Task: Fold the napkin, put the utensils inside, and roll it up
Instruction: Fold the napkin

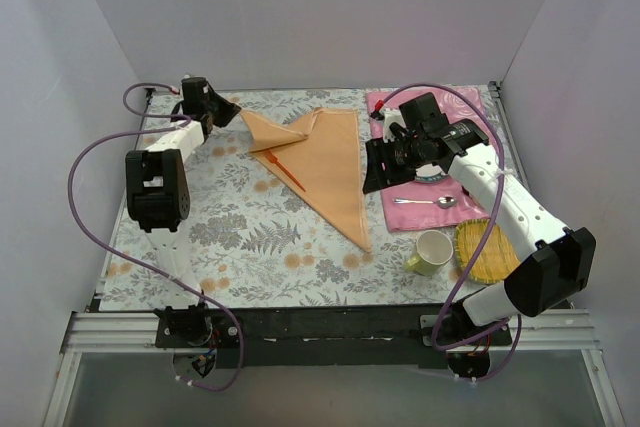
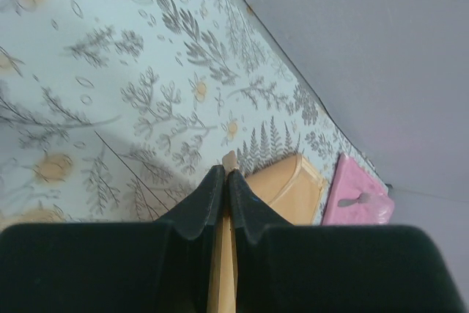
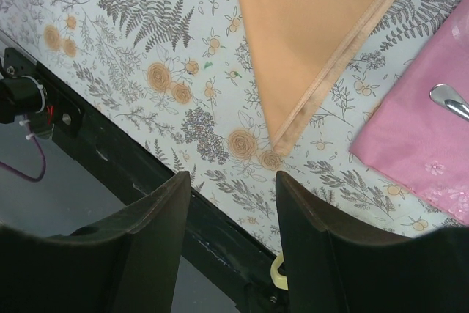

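Note:
The peach-orange napkin (image 1: pixel 322 159) lies on the floral tablecloth, folded into a rough triangle whose point faces the near edge. My left gripper (image 1: pixel 235 114) is at its far left corner, shut on the cloth. In the left wrist view a strip of napkin (image 2: pixel 222 269) runs between the closed fingers (image 2: pixel 205 203). My right gripper (image 1: pixel 378 175) hovers open just right of the napkin, nothing between its fingers (image 3: pixel 157 214); the napkin's near point (image 3: pixel 308 34) lies below it. A silver spoon (image 1: pixel 426 202) rests on the pink placemat (image 1: pixel 400 217).
A pale yellow cup (image 1: pixel 432 252) and a yellow woven mat (image 1: pixel 488 250) sit at the near right. The black table rail (image 3: pixel 110 174) runs along the near edge. White walls enclose the table on three sides.

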Motion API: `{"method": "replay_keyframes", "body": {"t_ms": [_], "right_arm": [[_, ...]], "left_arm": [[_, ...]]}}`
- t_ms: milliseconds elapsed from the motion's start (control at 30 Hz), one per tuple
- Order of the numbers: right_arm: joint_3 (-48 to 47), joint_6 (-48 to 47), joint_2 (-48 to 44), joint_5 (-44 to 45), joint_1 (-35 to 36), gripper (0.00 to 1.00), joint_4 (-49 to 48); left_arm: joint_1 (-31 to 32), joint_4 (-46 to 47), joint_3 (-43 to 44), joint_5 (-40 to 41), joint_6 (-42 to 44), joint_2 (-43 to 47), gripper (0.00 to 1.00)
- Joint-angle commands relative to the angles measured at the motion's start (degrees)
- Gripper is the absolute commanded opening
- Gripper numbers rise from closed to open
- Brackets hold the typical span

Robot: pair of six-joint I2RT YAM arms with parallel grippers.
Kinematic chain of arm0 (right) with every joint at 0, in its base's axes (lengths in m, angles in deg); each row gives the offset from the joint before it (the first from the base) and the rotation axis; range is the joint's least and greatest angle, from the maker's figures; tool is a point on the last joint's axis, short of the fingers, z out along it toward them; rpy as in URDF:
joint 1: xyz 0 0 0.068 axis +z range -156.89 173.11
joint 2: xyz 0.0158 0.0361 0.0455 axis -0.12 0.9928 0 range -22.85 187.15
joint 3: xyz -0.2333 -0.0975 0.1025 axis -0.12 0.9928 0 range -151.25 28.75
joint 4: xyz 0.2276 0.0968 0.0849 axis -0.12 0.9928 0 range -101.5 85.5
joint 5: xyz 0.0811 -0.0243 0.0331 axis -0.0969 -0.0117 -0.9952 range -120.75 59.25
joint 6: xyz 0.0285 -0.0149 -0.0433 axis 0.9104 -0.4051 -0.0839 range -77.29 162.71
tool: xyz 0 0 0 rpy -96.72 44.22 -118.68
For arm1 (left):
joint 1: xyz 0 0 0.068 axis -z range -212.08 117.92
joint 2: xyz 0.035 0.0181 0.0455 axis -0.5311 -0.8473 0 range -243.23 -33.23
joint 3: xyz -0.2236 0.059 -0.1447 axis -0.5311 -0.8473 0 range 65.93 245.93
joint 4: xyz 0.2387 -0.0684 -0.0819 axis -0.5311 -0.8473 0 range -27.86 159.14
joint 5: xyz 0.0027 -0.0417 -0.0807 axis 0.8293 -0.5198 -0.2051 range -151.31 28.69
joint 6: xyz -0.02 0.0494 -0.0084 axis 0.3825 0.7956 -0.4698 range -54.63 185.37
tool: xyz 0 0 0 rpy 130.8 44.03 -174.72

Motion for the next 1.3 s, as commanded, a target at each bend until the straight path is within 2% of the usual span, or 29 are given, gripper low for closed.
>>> {"method": "replay_keyframes", "body": {"t_ms": [0,233,400,633,767,900,1100,1167,1267], "right_arm": [[-1.9,0.3,-1.9,0.9,-0.3,0.58,1.6],[-1.7,0.5,-2.1,1.2,-0.6,0.58,2.4],[-1.9,0.6,-1.4,0.6,-0.7,0.58,1.8],[-1.7,0.6,-0.6,-0.1,-0.6,0.58,1.0],[-1.5,0.3,-0.5,-0.6,-0.6,0.58,1.2],[-1.4,-0.3,-0.5,-0.9,-0.6,0.58,2.0],[-1.2,0.3,-0.9,-1.4,-0.7,0.58,2.4],[-1.2,0.4,-1.0,-1.5,-0.7,0.58,2.3],[-0.7,0.3,-1.2,-0.9,-0.8,0.58,2.3]], "left_arm": [[-4.3,0.3,4.4,1.1,2.1,-1.0,0.02],[-5.3,0.7,10.5,-0.7,2.0,-5.9,0.02],[-4.7,1.8,11.0,-4.5,0.3,-6.4,0.02],[-1.7,5.7,2.7,-5.2,0.0,0.9,0.02],[-1.2,9.6,-1.2,0.5,-0.4,4.8,0.02],[-3.4,9.1,6.4,0.6,0.2,-0.2,0.02],[-3.5,7.8,17.3,-0.5,3.1,-8.0,0.02],[-3.5,6.2,19.0,-1.4,3.6,-9.1,0.02],[-3.4,6.1,17.2,-2.9,3.8,-8.4,0.02]]}}
